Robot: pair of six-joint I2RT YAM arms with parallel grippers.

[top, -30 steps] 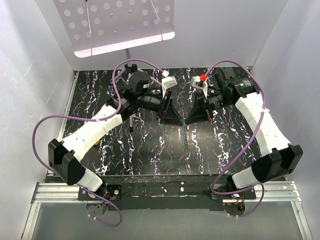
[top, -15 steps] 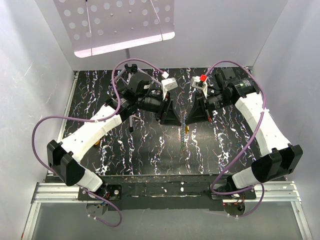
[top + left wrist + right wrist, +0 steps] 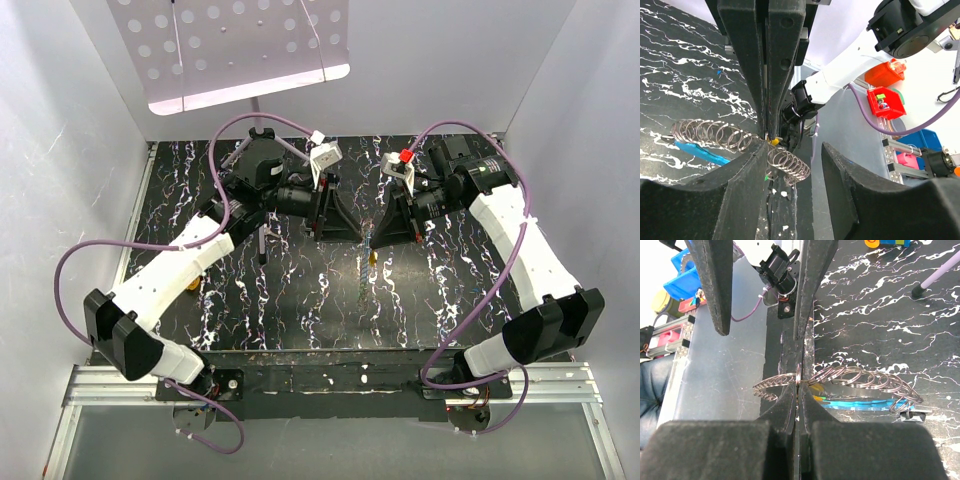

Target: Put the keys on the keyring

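Right gripper (image 3: 798,390) pinched keyring coil (image 3: 860,377) mid-length. Left gripper (image 3: 792,150) faced it, spread just short of the coil. Blue key (image 3: 860,404) lay beneath.

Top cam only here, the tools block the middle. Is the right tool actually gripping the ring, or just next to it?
Observer: Gripping. In the right wrist view the right tool is shut on one loop of the ring, which is stretched out into a long coil.
Operator: Left tool closed on anything?
Observer: No. In the left wrist view the left tool is open. The coil sits just beyond its fingertips, and nothing is pinched.
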